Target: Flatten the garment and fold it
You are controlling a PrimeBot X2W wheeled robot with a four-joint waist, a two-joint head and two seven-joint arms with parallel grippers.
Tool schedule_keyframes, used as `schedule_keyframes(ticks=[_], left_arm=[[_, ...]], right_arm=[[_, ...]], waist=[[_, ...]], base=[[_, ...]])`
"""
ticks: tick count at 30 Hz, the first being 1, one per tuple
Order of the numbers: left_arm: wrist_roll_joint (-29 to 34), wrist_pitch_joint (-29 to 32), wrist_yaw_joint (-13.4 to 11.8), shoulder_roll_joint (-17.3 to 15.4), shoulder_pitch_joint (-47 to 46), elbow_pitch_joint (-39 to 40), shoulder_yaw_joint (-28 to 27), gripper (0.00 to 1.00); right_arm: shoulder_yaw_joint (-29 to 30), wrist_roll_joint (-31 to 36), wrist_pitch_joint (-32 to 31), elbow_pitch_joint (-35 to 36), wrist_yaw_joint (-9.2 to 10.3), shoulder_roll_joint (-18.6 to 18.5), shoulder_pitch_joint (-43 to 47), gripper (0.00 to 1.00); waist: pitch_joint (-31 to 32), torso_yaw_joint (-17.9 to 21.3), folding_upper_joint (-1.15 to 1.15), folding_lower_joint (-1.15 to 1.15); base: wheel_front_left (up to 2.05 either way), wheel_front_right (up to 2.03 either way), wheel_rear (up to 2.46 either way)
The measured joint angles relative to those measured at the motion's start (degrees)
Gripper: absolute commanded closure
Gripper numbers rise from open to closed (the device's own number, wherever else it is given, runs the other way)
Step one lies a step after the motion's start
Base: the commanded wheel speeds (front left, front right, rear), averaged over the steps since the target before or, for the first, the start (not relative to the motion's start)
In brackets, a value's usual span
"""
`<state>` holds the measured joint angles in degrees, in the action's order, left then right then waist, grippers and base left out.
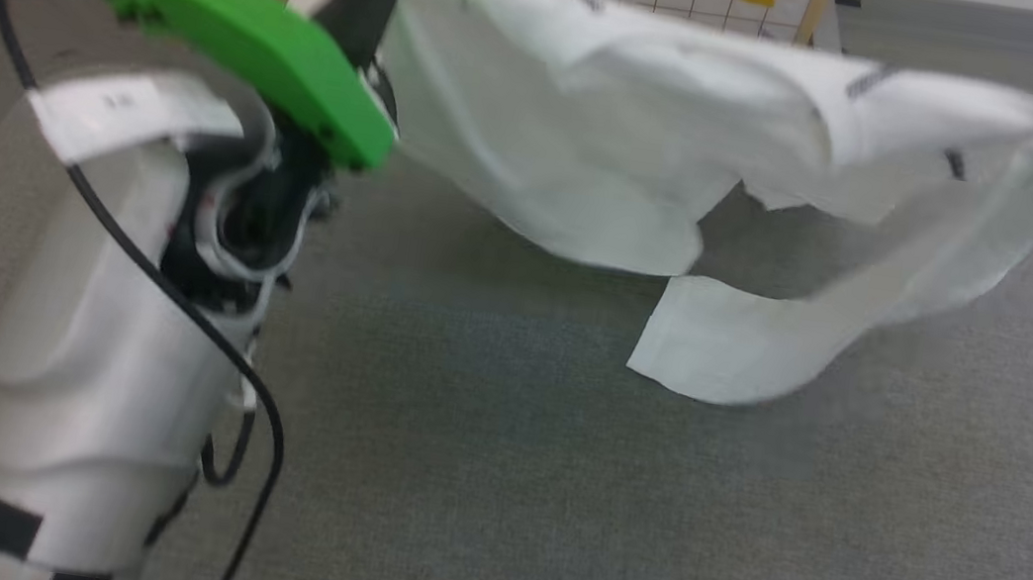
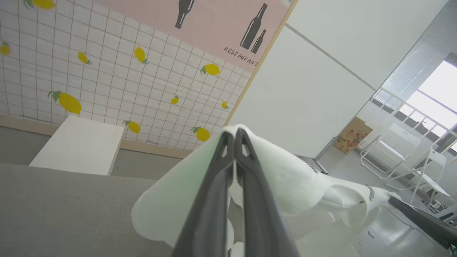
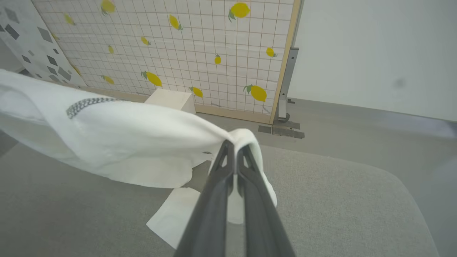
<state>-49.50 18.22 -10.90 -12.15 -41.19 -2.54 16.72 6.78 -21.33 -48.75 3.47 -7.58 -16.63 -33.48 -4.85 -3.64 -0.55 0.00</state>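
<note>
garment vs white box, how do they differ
The garment is limp, held in the air by the left gripper and right gripper; the white box is rigid, resting by the lemon wall. The garment has dark zigzag stitching; the white box is plain. Both are white.

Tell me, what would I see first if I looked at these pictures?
The big white garment, stretched in the air like a hammock above the grey surface. The left gripper pinches one end and the right gripper the other, both shut on the cloth. After that, the bright green piece on the left arm and the lemon-patterned wall behind.
</note>
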Motion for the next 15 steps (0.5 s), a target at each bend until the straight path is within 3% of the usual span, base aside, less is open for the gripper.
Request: schedule_keyframes(ticks=[8, 15], left_arm=[[1.82, -1.75, 1.36, -0.65, -13.15, -4.53, -1.36, 1.00], [4.82, -1.54, 1.79, -2.22, -20.97, -11.60, -0.89, 1.00]], right_arm=[[-1.31, -2.25, 1.72, -2.97, 0.00, 0.55, -11.31, 1.00], [-2.26, -1.93, 1.98, -9.21, 0.00, 1.29, -19.68, 1.00]], waist=[[2.11, 0.10, 0.00, 0.00], [0.41, 0.22, 0.00, 0.00]], base=[[0.00, 0.00, 0.00], [0.00, 0.00, 0.00]])
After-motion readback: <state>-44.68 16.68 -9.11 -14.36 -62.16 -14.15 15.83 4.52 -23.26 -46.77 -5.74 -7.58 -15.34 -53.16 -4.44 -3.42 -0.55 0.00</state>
